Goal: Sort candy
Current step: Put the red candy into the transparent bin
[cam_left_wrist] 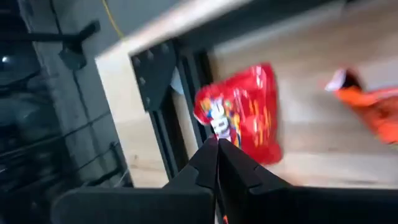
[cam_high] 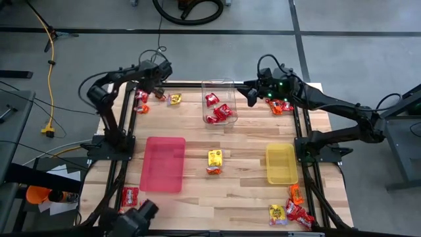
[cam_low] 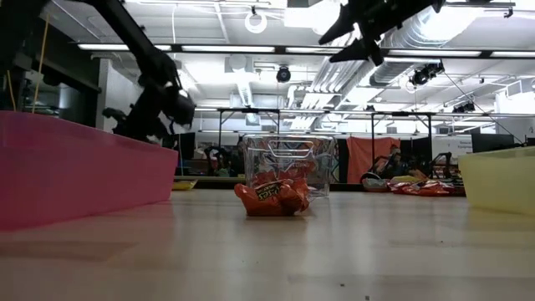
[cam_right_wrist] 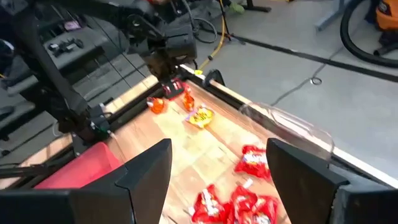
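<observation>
My left gripper (cam_high: 156, 84) (cam_left_wrist: 217, 149) is shut and hovers over the table's far left corner. Just beyond its tips a red candy packet (cam_left_wrist: 244, 115) (cam_high: 141, 97) lies flat beside the frame rail, with orange packets (cam_high: 160, 94) and a yellow packet (cam_high: 175, 99) close by. My right gripper (cam_high: 252, 97) (cam_right_wrist: 217, 180) is open, raised beside the clear tub (cam_high: 219, 84), which holds red packets (cam_high: 218, 110). A yellow packet (cam_high: 214, 157) and an orange packet (cam_low: 272, 197) lie mid-table. The pink tray (cam_high: 164, 163) and yellow tray (cam_high: 281, 163) lie flat.
More packets lie at the near left edge (cam_high: 129, 195), at the near right corner (cam_high: 291, 210) and under the right arm (cam_high: 279, 105). Dark frame rails (cam_high: 125, 125) run along both sides of the table. Mostly bare wood lies between the two trays and the tub.
</observation>
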### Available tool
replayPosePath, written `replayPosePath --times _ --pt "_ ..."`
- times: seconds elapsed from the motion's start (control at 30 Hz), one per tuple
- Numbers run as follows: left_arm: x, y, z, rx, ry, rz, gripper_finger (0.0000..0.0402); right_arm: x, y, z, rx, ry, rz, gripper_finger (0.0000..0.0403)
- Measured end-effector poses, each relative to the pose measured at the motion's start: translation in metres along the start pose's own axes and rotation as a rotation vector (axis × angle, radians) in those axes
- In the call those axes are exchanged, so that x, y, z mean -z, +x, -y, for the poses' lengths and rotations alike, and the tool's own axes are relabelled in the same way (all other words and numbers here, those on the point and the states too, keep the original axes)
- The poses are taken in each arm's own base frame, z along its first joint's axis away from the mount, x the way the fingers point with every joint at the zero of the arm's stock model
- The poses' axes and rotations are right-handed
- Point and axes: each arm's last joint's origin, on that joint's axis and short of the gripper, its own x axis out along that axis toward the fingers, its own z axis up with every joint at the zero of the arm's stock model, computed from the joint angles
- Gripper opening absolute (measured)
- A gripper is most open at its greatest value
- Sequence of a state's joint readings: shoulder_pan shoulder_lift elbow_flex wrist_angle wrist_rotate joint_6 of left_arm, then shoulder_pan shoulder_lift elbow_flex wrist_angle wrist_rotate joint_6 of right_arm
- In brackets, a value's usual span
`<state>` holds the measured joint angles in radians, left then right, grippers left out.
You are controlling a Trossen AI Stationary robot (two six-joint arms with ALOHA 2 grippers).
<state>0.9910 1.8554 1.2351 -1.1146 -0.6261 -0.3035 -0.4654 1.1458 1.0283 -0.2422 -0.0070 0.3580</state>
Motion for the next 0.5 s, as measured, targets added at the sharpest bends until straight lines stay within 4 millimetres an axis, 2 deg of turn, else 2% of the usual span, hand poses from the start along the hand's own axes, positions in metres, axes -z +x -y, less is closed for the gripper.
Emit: replayPosePath --times 0.27,0.37,0.5 --pt "-0.008 0.043 0.024 -0.052 0.071 -0.159 0.0000 0.005 0.000 0.002 0.018 0.008 -0.058 0.0256" --pt "-0.013 0.043 0.029 -0.099 0.072 -0.137 0.0000 0.006 0.000 0.002 0.011 0.008 -0.064 0.0256" --pt "-0.014 0.042 0.039 -0.019 0.058 -0.140 0.0000 0.006 0.000 0.002 -0.003 0.008 -0.068 0.0256"
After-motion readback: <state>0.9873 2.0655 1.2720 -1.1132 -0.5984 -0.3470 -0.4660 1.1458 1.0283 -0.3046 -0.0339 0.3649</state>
